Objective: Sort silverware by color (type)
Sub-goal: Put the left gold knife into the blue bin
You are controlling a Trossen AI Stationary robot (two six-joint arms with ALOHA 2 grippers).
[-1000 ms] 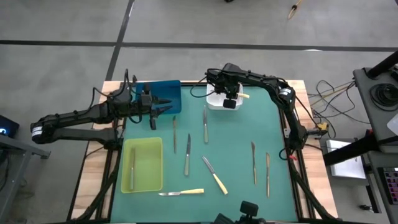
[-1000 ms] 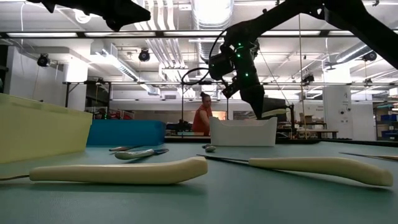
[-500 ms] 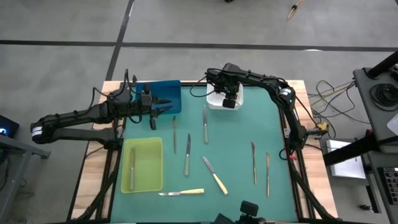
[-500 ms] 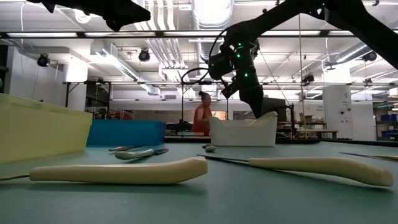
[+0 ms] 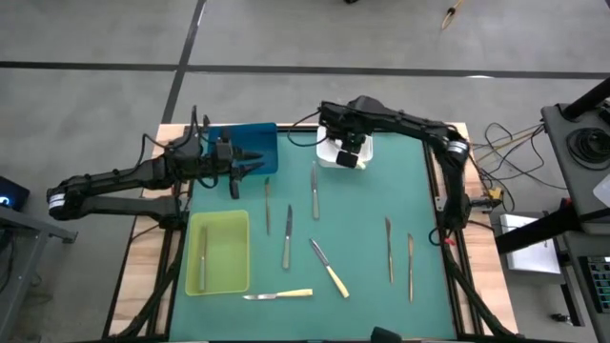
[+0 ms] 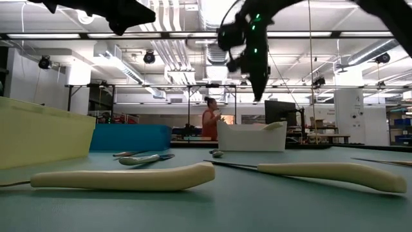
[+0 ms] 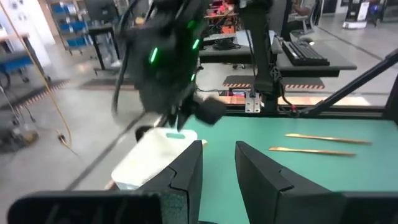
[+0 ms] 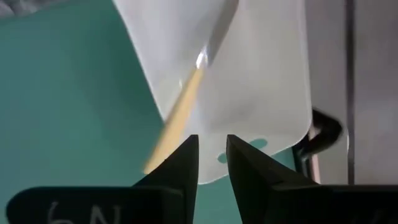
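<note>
My right gripper (image 5: 349, 155) hangs open above the white tray (image 5: 327, 156), fingers pointing down, well above its rim in the low view (image 6: 256, 71). A knife with a pale yellow handle (image 8: 180, 115) lies in that tray, its handle end leaning on the tray wall (image 6: 275, 125). My left gripper (image 5: 255, 164) waits open in the air beside the blue tray (image 5: 250, 139). Several slim utensils lie flat on the green mat, among them a grey one (image 5: 315, 191) and two yellow-handled knives (image 5: 329, 267) (image 5: 278, 295).
The yellow-green tray (image 5: 233, 250) at the mat's near left holds one utensil (image 5: 203, 255). Two slim utensils (image 5: 389, 250) (image 5: 411, 267) lie side by side toward the right edge. A person (image 6: 209, 119) stands in the room beyond the table. Cables run along the table's right side.
My right gripper let go of the yellow-handled knife over the white tray and then rose straight up. The knife, held level with its handle sticking out past the tray's right rim, dropped in and tipped, so its handle now leans on the wall. The left arm kept still.
</note>
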